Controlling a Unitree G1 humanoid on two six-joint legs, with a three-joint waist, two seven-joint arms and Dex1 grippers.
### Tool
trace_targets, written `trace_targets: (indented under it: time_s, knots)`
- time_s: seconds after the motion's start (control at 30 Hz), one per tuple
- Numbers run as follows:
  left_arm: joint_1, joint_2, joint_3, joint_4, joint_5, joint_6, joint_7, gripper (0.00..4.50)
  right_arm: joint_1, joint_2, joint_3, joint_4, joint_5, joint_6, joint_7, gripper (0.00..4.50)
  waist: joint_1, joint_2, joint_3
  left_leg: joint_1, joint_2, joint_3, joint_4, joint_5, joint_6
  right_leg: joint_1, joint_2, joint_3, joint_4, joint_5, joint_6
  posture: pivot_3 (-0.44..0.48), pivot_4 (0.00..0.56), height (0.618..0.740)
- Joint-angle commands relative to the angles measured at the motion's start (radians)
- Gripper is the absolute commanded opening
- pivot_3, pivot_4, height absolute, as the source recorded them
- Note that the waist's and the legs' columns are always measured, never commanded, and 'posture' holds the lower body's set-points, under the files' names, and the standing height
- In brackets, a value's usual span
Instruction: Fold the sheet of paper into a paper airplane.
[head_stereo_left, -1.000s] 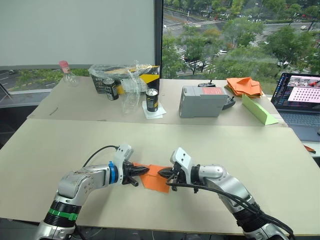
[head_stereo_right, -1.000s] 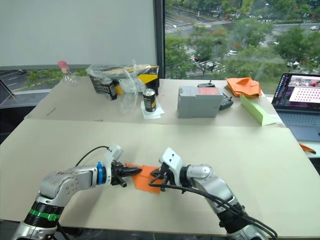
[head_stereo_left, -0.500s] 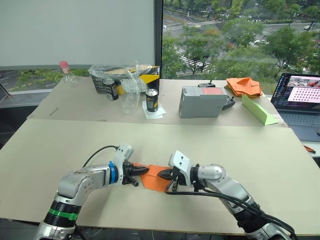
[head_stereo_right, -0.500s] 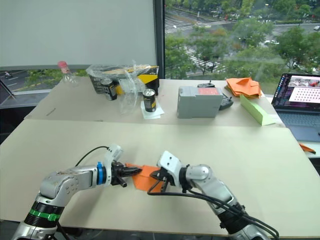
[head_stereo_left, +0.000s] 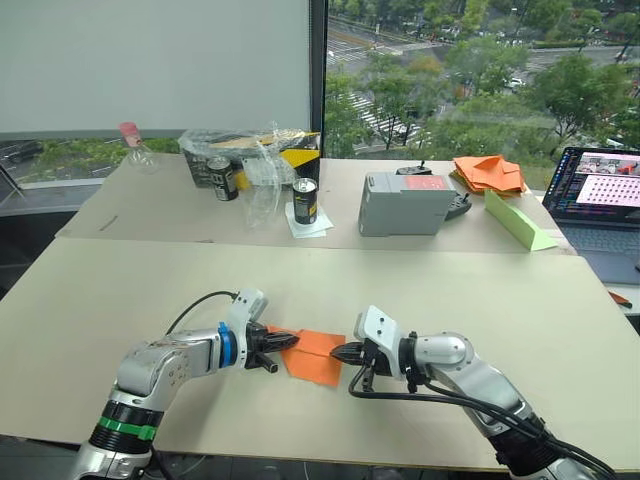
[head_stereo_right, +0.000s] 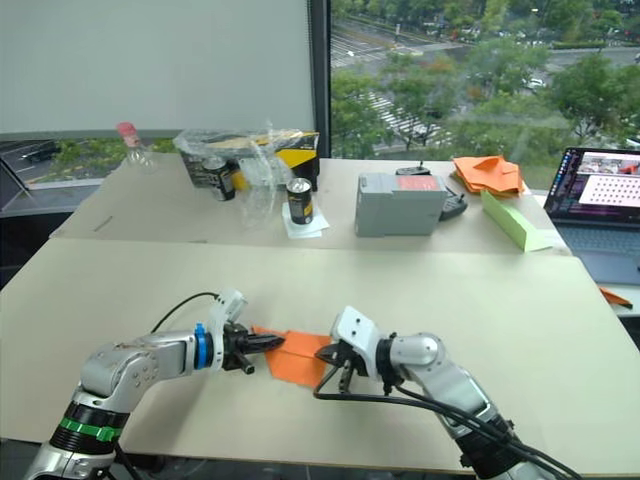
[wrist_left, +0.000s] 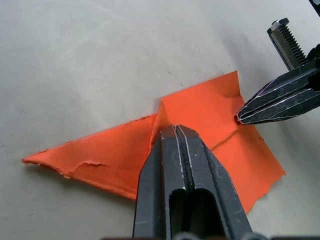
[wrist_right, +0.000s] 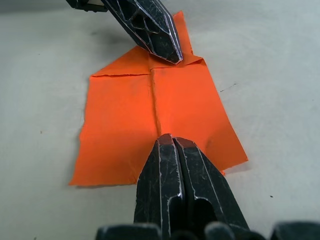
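Lay flat near the table's (head_stereo_left: 120, 290) front edge: partly folded sheet of paper (head_stereo_left: 318, 360). Pinned at opposite ends of the centre crease by left gripper (head_stereo_left: 291, 340) and right gripper (head_stereo_left: 342, 352), jaws closed, probably to flatten the crease.

No readable text, brand or number anywhere. The two cans (head_stereo_left: 304, 200) carry printed labels, too small to read. The grey box (head_stereo_left: 405, 203) has a red label on top, its lettering illegible. The laptop screen (head_stereo_left: 606, 189) shows a pink panel with a grid of dots and small windows, nothing legible. The yellow-and-black box (head_stereo_left: 297, 152) has no legible print.
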Motion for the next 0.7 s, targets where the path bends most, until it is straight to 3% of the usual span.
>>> trace_targets:
  time_s: [0.03, 0.7]
  knots:
    - [-0.008, -0.019, -0.012, -0.022, 0.006, 0.046, 0.033, 0.00, 0.030, -0.023, 0.025, 0.062, -0.035, 0.029, 0.002, 0.04, 0.002, 0.000, 0.000, 0.000, 0.000, 0.000, 0.000, 0.000, 0.000, 0.000, 0.000, 0.000, 0.000, 0.000, 0.000, 0.000, 0.150, 0.740]
    - [-0.033, -0.071, -0.090, -0.077, 0.007, 0.085, 0.031, 0.00, 0.021, -0.012, 0.025, 0.054, -0.032, 0.039, -0.003, 0.04, 0.001, 0.000, 0.000, 0.000, 0.000, 0.000, 0.000, 0.000, 0.000, 0.000, 0.000, 0.000, -0.001, 0.000, 0.000, 0.000, 0.150, 0.740]
